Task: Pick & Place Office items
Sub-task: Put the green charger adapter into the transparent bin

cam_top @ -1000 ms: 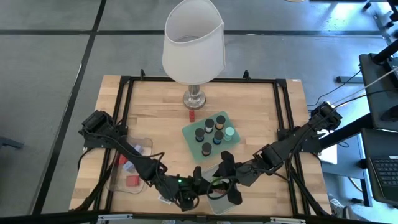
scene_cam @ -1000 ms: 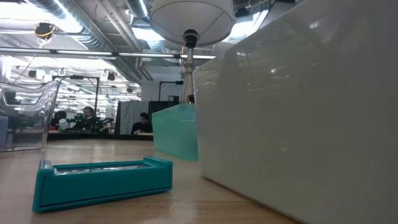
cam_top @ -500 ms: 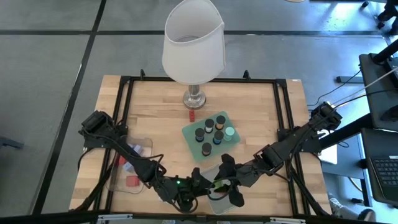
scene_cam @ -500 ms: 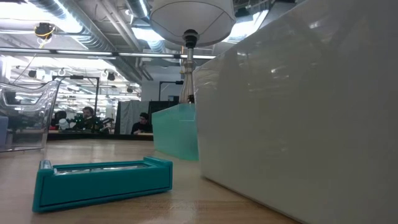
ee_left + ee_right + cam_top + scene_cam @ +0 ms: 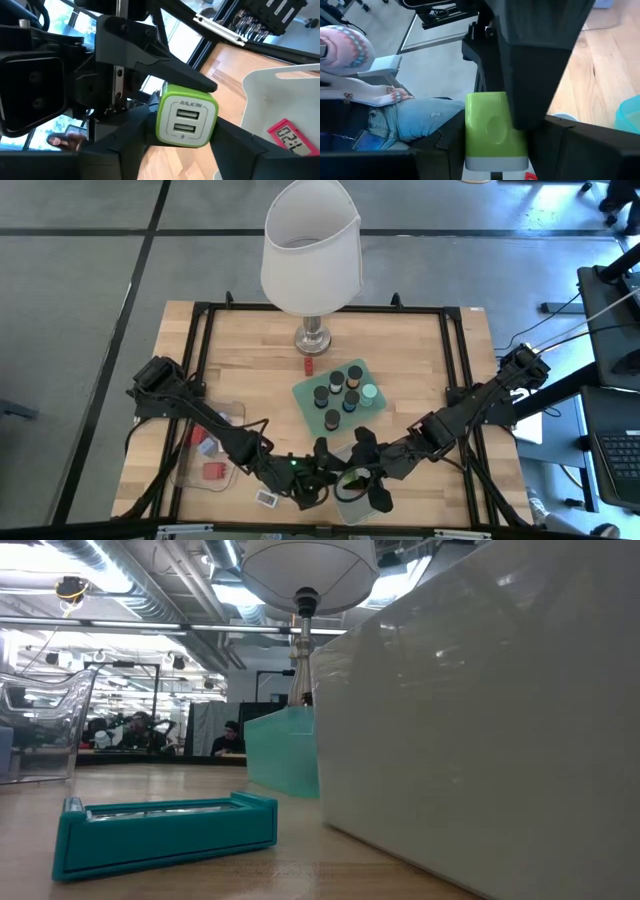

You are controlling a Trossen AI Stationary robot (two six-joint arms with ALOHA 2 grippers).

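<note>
The wooden desk (image 5: 250, 350) stood on grey floor (image 5: 80, 300), ringed by a black frame. A white-shaded lamp (image 5: 310, 250) sat at its far edge, with a small red block (image 5: 309, 365) just in front of the base. Near the middle, a mint tray (image 5: 305, 395) carried short dark cylinders (image 5: 340, 395) with assorted tops. A clear bin (image 5: 190, 465) on the left side held red pieces (image 5: 213, 471).

Both arms met at the near edge. The right gripper (image 5: 495, 135) was clenched on a green block (image 5: 186, 121), a charger with two ports. The left gripper (image 5: 185, 127) sat right around the same block; whether it was grasping could not be told. A flat white rectangle (image 5: 268, 498) lay on the wood just beside them.

From desk height, a teal rectangle (image 5: 165, 830) lay flat in front. Behind it was an open workshop with ceiling pipes and seated people (image 5: 230, 738).
</note>
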